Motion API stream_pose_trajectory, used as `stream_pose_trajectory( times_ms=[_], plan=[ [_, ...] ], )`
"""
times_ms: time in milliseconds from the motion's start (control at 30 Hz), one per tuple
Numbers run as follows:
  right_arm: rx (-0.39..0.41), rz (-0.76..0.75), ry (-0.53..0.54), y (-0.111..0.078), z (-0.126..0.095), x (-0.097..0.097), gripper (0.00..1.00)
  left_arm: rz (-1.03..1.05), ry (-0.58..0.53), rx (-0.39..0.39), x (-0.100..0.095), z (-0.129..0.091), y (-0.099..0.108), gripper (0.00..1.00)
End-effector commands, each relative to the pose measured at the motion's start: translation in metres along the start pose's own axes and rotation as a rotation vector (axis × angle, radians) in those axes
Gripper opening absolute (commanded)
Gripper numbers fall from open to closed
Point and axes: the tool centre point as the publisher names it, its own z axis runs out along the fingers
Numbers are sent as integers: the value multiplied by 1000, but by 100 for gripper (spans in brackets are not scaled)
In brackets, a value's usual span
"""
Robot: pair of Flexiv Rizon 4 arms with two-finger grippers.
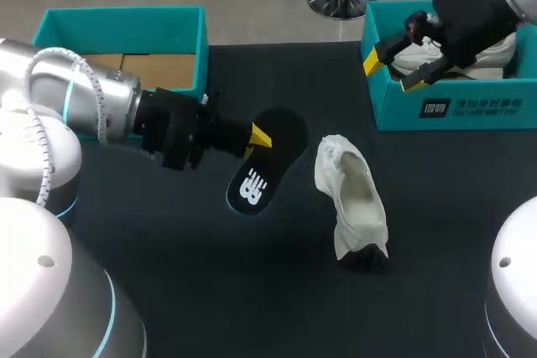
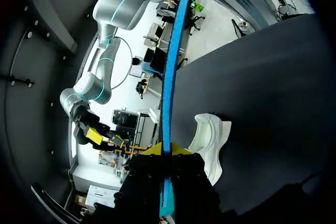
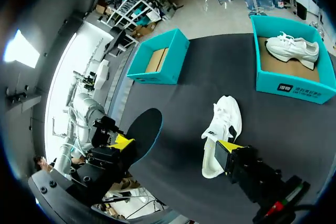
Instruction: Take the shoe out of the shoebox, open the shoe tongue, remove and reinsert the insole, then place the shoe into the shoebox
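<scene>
Both fingers of the left gripper (image 1: 260, 135) are clamped on the insole (image 1: 258, 175), one yellow tip on each face. From the left wrist the insole shows edge-on, a blue strip running straight out ahead of the fingers. In the head view its black face is up, with a white logo near the end that hangs down toward the robot. I do not read the logo. Its long axis slants, the far end reaching out past the fingertips.

One white shoe (image 1: 352, 197) lies on the black table (image 1: 252, 299), just past the insole's far end and ahead of the left gripper. It is apart from both. It lies on its side with the opening gaping, and its long axis runs across the line of the left fingers. A dark end lies nearer the robot. I cannot tell which end is the toe.

Well apart, the right gripper (image 1: 393, 71) hangs with its fingers spread and nothing between them. It is over the near corner of a teal box (image 1: 457, 115) that has black print on its wall. A second white shoe (image 3: 293, 48) lies inside that box. Behind the left gripper, a second teal box (image 1: 117, 16) shows only its cardboard floor.

Counted: two shoes, two boxes, one insole.
</scene>
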Motion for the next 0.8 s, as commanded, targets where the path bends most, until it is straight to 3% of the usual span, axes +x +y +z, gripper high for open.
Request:
stream_pose_trajectory(
  times_ms=[33, 233, 400, 800],
  plan=[
    [-28, 2, -200, -7, 0, 7, 100, -1, 11, -10, -3, -9, -9, 0],
    [-28, 2, -200, -7, 0, 7, 100, -1, 11, -10, -3, -9, -9, 0],
    [51, -46, -281, -26, -8, -13, 100, -1, 11, -10, -3, -9, -9, 0],
    [74, -287, -189, -49, -32, -52, 100, -1, 11, -10, -3, -9, -9, 0]
  ],
)
